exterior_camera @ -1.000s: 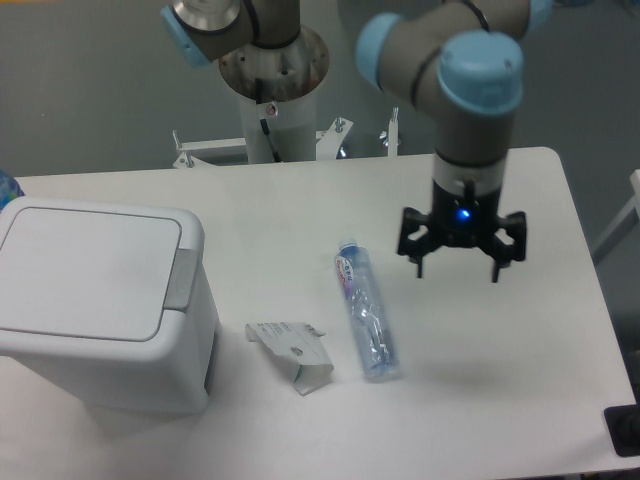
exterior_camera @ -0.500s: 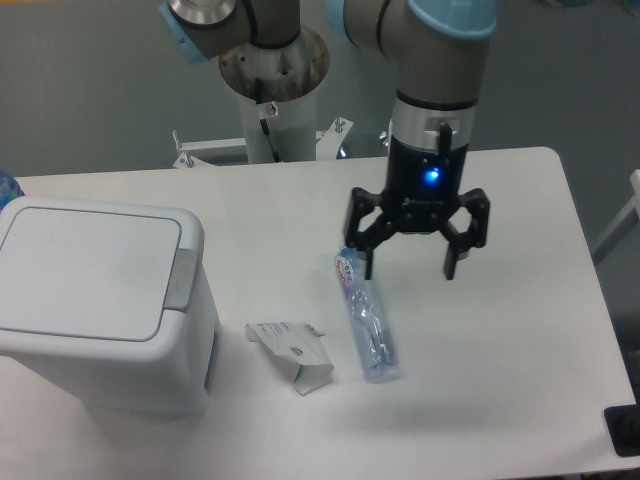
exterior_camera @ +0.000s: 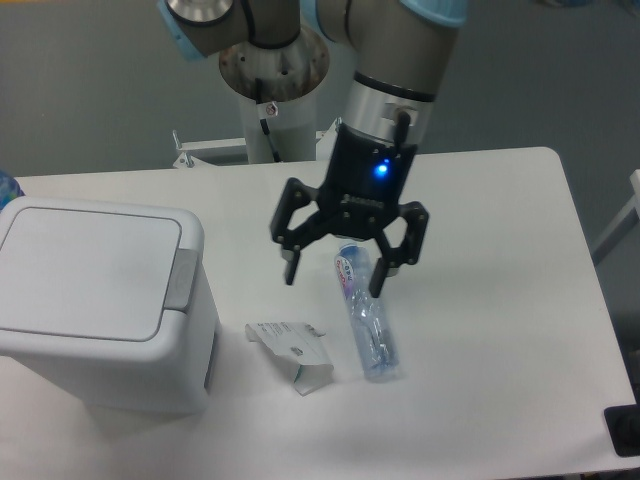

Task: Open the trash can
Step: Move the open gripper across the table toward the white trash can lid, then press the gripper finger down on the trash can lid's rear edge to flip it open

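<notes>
Bin [exterior_camera: 95, 300] sits lower left, lid shut, its grey tab [exterior_camera: 180, 280] facing centre, so I judge that my target. Gripper [exterior_camera: 335, 270] hangs mid-frame, jaws spread wide, holding nothing, above the tube [exterior_camera: 367, 322]; carton [exterior_camera: 292, 352] lies just left.

Black two-finger end effector [exterior_camera: 334, 280], fingers spread, hangs above the white counter [exterior_camera: 500, 330] right of the lidded white plastic trash can [exterior_camera: 100, 300]
</notes>
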`<control>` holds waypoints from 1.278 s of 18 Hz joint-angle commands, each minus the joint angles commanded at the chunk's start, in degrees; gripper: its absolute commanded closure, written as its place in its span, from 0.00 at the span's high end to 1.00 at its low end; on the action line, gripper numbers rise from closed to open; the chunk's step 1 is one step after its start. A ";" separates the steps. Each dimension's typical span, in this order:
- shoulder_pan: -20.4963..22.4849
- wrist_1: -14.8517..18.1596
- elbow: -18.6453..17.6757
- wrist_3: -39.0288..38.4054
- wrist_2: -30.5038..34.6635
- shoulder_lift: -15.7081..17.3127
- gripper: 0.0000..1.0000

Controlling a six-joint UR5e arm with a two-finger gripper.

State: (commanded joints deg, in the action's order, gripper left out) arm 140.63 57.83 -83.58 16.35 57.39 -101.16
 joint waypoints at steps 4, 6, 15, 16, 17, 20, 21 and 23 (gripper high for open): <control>-2.37 -1.67 -1.68 -1.40 0.08 0.00 1.00; -3.43 -1.76 -2.03 -2.02 0.26 0.00 1.00; -6.32 -2.73 -4.49 -2.20 5.96 0.88 1.00; -6.77 -2.73 -4.49 -2.19 6.41 0.70 1.00; -6.86 -2.73 -4.49 -2.11 6.76 0.53 1.00; -6.95 -2.64 -4.49 -2.11 7.38 0.44 1.00; -6.95 -2.64 -4.49 -2.11 7.38 0.44 1.00; -7.03 -2.64 -4.75 -2.11 7.38 0.44 1.00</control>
State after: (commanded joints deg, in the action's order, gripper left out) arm 133.59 55.20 -88.33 14.24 64.78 -100.72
